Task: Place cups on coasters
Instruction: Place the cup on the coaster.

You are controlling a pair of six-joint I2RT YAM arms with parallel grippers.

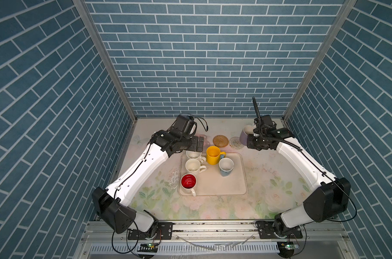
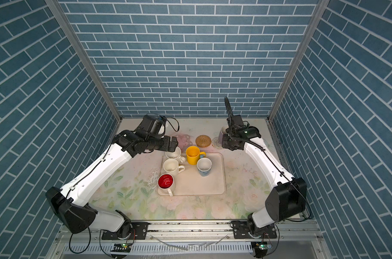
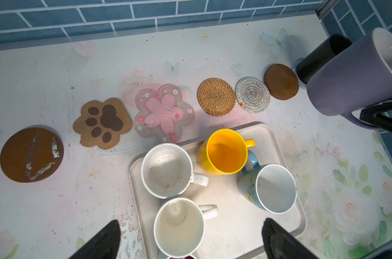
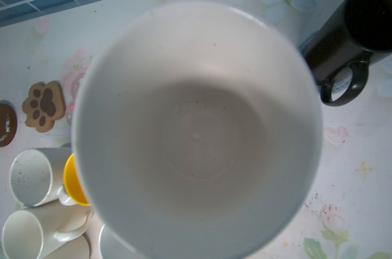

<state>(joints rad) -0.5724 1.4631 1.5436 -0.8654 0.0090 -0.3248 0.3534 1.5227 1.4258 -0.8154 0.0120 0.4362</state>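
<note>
I am holding the lavender mug (image 3: 347, 76) by its handle in my right gripper (image 3: 377, 116), tilted, near the desk's (image 1: 269, 179) far right corner, just beside the black mug (image 3: 320, 58). My left gripper (image 1: 199, 144) is hovering over the tray's (image 1: 213, 183) far left corner, jaws spread wide and gripping nothing.

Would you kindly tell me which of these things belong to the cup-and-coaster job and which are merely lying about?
Belong to the job:
lavender mug, black mug, yellow mug, speckled mug, cream mug, light blue mug, red-lined mug; worn brown disc coaster, paw coaster, pink flower coaster, rattan coaster, pale woven coaster, brown disc coaster.

Just lying about:
cream tray, floral table cover.
</note>
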